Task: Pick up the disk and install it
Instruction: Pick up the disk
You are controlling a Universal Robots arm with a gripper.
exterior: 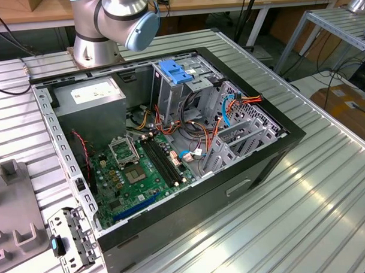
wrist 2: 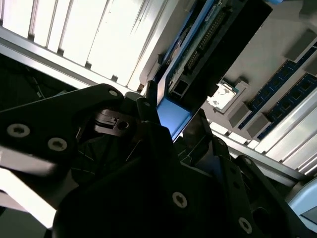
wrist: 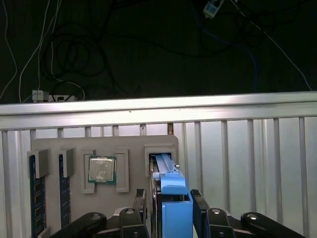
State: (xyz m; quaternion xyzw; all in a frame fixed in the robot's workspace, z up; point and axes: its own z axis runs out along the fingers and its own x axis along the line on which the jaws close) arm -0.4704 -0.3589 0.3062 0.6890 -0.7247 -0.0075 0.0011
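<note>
Exterior view takes in the ribbed metal table (exterior: pixel 305 216) with the open computer case (exterior: pixel 191 223) on it. The arm (exterior: pixel 124 19) stands at the far side, and a grey parts tray (exterior: pixel 18 232) lies at the exterior view's left, just beside the case. In the first wrist view that tray carries memory sticks (wrist: pixel 33 198) and a processor chip (wrist: pixel 102 169). In the slot beside the chip is the disk (wrist: pixel 168 171), standing on edge. Its long axis runs straight away from the wrist, so its blue-framed near end lies between the jaws of the gripper (wrist: pixel 171 198). The jaws stand part open on either side of its broad faces and are not yet pinching it.
</note>
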